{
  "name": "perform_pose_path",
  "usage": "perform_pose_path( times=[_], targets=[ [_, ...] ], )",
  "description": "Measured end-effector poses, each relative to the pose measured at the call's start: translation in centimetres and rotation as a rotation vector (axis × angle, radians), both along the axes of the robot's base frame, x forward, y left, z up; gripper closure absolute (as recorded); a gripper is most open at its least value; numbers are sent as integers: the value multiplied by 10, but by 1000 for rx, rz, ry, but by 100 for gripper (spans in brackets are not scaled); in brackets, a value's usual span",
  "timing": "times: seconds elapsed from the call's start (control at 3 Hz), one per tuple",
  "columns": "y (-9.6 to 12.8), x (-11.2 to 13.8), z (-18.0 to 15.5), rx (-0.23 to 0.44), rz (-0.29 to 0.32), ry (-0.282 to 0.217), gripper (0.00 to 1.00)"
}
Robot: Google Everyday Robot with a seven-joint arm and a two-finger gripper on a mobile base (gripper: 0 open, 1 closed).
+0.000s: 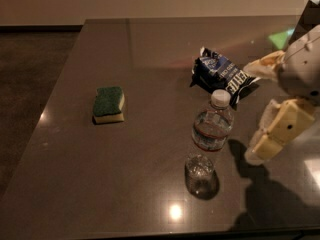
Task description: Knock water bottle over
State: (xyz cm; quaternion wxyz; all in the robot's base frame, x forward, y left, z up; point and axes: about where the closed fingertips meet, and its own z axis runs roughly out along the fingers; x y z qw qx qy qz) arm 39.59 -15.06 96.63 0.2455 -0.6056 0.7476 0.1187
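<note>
The water bottle [210, 132] stands upright on the dark table [115, 184], right of the middle. It is clear and ribbed, with a white cap and a pale label with a red band. My gripper [264, 148], cream-coloured on a white wrist, hangs just to the right of the bottle at about label height. A small gap shows between it and the bottle. Its shadow falls on the table below it.
A dark blue and white snack bag [220, 74] lies just behind the bottle. A green and yellow sponge [108, 104] lies at the left of the table. The table's front edge runs close below the bottle. The floor lies to the left.
</note>
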Motion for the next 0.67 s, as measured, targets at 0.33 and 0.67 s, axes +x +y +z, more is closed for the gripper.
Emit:
perform_pose_path(
  times=[0.33, 0.67],
  targets=[
    [21, -5, -16, 62, 18, -4, 0],
    [32, -4, -29, 116, 17, -3, 0]
  ],
)
